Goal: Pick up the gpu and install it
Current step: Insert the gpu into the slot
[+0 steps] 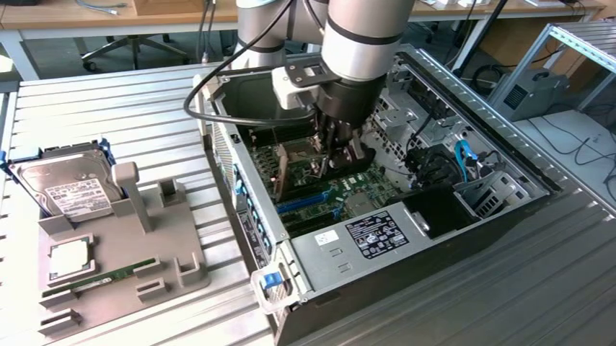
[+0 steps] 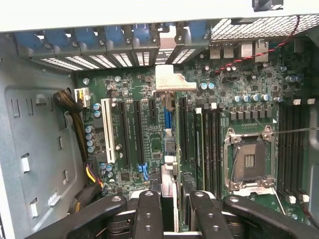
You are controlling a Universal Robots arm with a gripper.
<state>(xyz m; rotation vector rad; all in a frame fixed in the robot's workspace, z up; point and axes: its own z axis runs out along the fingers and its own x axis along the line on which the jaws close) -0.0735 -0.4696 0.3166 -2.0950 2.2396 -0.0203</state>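
The two black fingers (image 2: 148,214) are clenched on the gpu (image 2: 168,149), which stands on edge between them and runs away from the wrist camera toward the rear wall of the open computer case (image 1: 539,180). The card's silver bracket (image 2: 172,79) shows at its far end, close to the row of slot covers with blue clips (image 2: 94,40). The card hangs over the motherboard (image 2: 134,124), in line with a blue expansion slot (image 2: 167,122) between the black slots, with a white slot (image 2: 107,129) further off to one side. Whether its lower edge is already seated in the slot I cannot tell.

In the exterior view the gripper (image 1: 339,162) reaches down into the case from the arm (image 1: 361,36), with the card held upright above the board among the blue slots. The empty CPU socket (image 2: 249,162) lies beside the card, its metal frame closed around it.

Well apart, at the exterior view's left, a grey parts holder (image 1: 125,259) sits on the ribbed metal table (image 1: 115,115). It carries a silver hard drive (image 1: 68,187) with a white label, a square processor (image 1: 69,258), and a slim green RAM stick (image 1: 101,277).
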